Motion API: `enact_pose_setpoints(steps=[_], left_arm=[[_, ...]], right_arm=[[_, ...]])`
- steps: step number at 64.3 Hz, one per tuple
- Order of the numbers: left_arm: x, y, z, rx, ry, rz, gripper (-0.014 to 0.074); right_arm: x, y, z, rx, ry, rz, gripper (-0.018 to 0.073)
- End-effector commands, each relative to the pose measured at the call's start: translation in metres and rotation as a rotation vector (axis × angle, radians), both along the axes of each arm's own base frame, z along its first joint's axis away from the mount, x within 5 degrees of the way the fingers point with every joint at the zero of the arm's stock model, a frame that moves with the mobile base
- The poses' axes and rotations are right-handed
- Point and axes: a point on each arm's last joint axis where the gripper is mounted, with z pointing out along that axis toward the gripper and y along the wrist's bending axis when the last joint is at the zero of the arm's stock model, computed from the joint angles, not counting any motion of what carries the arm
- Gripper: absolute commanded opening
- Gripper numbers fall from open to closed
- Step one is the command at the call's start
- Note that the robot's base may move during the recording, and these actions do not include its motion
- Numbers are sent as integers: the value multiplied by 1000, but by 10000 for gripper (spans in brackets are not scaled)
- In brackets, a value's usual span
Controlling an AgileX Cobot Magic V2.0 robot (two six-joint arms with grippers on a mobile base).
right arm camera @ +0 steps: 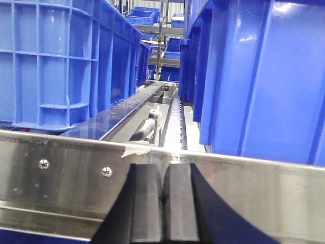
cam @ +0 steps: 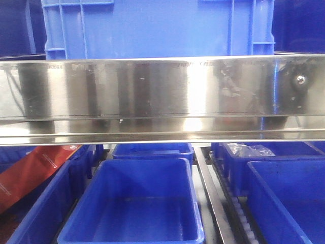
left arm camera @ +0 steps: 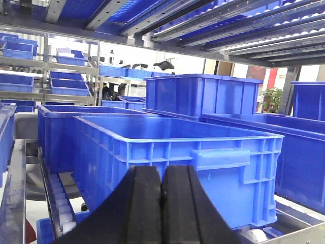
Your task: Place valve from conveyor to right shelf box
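Note:
The conveyor and the valve are out of view in every frame. My left gripper (left arm camera: 162, 175) is shut and empty, its black fingers pressed together just in front of a blue shelf box (left arm camera: 177, 152). My right gripper (right arm camera: 163, 175) is shut and empty, close in front of a steel shelf rail (right arm camera: 61, 168); blue boxes (right arm camera: 254, 76) stand on the shelf behind that rail. In the front view neither gripper shows; a wide steel shelf rail (cam: 162, 96) crosses the frame, with an empty blue box (cam: 137, 203) below it.
A big blue crate (cam: 157, 28) stands above the rail. More blue boxes (cam: 289, 198) sit on roller tracks (cam: 210, 198) below; one at the left holds a red package (cam: 35, 173), one at the back right clear plastic bags (cam: 249, 150). Roller shelving (left arm camera: 228, 25) runs overhead.

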Motion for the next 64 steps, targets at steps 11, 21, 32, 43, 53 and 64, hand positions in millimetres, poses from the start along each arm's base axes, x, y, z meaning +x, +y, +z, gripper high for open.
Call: enact_pose_setpoints(steps=[11, 21, 32, 43, 53, 64], left_arm=[[-1, 0, 1, -17, -11, -5, -111], [-1, 0, 1, -17, -12, -2, -111], [7, 6, -21, 142, -22, 161, -111], [12, 16, -64, 140, 49, 344, -111], [9, 22, -95, 138, 80, 443, -111], [8, 22, -123, 127, 112, 443, -111]], right_arm=[[0, 0, 0, -1, -11, -8, -167], [0, 0, 0, -1, -11, -8, -167], [0, 0, 0, -1, -11, -8, -167], [0, 0, 0, -1, -11, -8, -167], [0, 0, 0, -1, -11, -8, -167], [0, 0, 0, -1, -11, -8, -167]])
